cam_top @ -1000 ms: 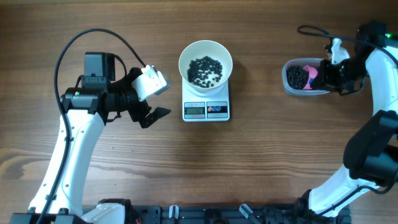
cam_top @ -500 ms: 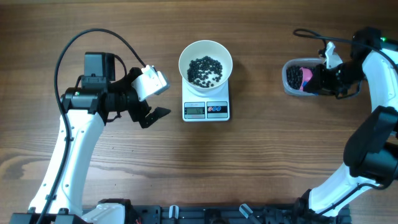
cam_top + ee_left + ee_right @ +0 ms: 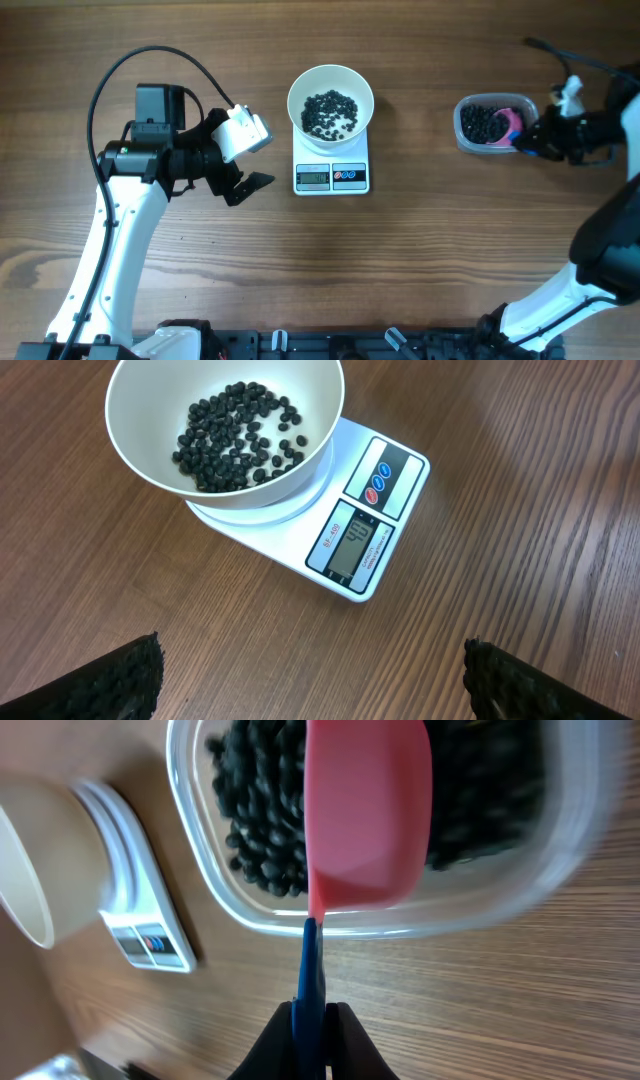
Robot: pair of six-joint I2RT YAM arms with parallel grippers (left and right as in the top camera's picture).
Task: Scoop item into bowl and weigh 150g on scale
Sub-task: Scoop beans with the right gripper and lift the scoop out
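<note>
Status: scoop-loading step, by my read. Right end effector (image 3: 310,1025) was clamped on the blue handle of the pink scoop (image 3: 365,810). The scoop head was down in the clear tub (image 3: 460,130) at the upper right of the overhead frame, over the black beans (image 3: 260,830). Only its plain pink face showed, so I couldn't tell whether it was loaded.

White bowl (image 3: 140,430) sat on the scale (image 3: 395,490) at top centre, with 1 sparse layer of beans on its floor. Display (image 3: 352,548) was too blurred to trust. My guess was partway to 150 g, more scoops needed.

Next move called for:
- dig in and lift the scoop level, clear of the tub rim
- carry it left to the bowl and tip slowly, watching the display

Room:
- Bench (image 3: 420,250) was bare between tub and scale, so the transfer lane was open.
- The handle crossed the tub's near wall, so a sideways pull before lifting could drag the tub.
- The tub sat near the right frame edge, and the right arm was partly out of shot.
- Left end effector (image 3: 315,685) had its jaws wide apart and empty. It hung left of the scale, near but not touching, outside the lane.
- The bowl rim overhung the scale platform, so a knock there could shift it.
</note>
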